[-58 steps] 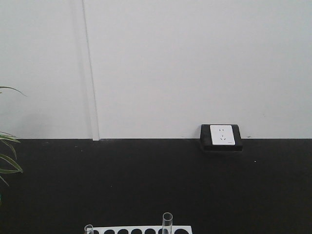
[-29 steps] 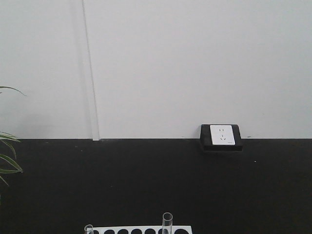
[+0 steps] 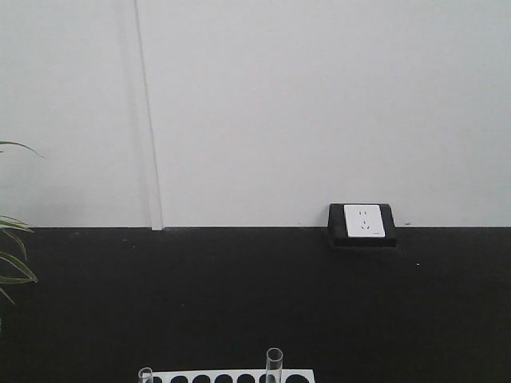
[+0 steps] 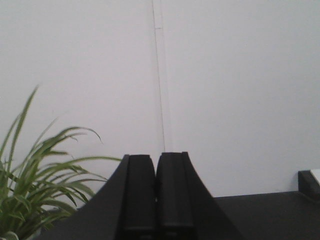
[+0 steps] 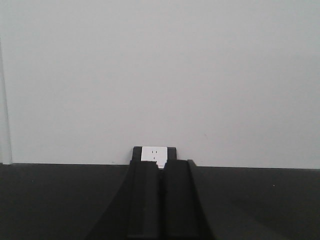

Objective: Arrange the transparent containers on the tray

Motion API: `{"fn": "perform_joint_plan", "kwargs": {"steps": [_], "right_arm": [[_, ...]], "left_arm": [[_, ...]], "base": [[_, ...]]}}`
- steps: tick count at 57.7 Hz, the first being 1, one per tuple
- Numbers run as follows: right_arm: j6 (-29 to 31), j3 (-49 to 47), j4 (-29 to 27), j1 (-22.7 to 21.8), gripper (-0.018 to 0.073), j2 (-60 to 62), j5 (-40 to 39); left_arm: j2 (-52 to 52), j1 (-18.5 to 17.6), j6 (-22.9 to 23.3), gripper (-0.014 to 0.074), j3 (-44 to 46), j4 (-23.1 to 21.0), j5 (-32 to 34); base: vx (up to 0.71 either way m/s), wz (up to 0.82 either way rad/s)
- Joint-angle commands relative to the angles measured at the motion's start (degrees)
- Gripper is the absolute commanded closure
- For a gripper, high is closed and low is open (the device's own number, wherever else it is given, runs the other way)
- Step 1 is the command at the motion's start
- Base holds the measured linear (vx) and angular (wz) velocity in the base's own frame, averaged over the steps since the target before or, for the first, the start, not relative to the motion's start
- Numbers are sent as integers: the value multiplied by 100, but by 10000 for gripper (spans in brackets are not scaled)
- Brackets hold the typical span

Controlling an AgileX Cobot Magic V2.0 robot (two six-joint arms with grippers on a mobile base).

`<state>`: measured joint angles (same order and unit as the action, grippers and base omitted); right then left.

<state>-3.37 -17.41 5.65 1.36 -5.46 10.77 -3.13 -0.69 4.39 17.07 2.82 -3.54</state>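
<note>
A white wall [image 3: 319, 104] runs above a black band [image 3: 239, 295], with a socket [image 3: 364, 221] at 4 o'clock and plant [image 3: 12, 255] leaves at 9. At 6 o'clock in the front view, a tube [image 3: 274, 365] stands upright in a white rack [image 3: 231, 376]. A second tube [image 3: 145, 374] shows its rim at the rack's left end. The left gripper [image 4: 156, 165] is closed, fingers pressed together on nothing. The right gripper [image 5: 161, 167] is likewise closed and empty, pointing at the socket.
</note>
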Motion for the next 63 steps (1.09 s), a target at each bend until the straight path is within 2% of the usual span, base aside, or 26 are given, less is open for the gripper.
{"fn": "perform_joint_plan", "kwargs": {"steps": [1,5,8,23,30,39,43,47,56,63], "right_arm": [[34,-743,188,-14,568,-653,262],[34,-975,223,-14,568,-1049,313],[34,-1034,223,-14,568,-1332,265],[34,-1049,136,-14,565,-2292,-74],[34,-1049,-48,-14,548,-2468,-92],[34,-1049,-153,-14,493,-2500,-87],[34,-1049,-153,-14,449,-2500,-87],[34,-1049,-153,-14,393,-2500,-76],[34,-1049,-153,-14,231,-2500,-76],[34,-1049,-153,-14,122,-2500,-76]], "left_arm": [[-528,15,-59,603,898,73,-508],[-937,15,-152,603,1204,155,-945],[-1236,15,-152,603,1256,154,-1028],[-2130,15,-141,597,1236,111,-1030],[-2399,15,-141,561,1229,111,-870],[-2772,15,-141,458,1132,111,-737],[-2926,15,-129,376,918,107,-457],[-3048,15,-95,297,693,65,-146],[-3250,9,-95,120,172,-471,591],[-3469,-116,-120,60,100,-462,725]], "base": [[0,0],[0,0],[0,0],[0,0],[0,0],[0,0],[0,0],[0,0],[0,0],[0,0]]}}
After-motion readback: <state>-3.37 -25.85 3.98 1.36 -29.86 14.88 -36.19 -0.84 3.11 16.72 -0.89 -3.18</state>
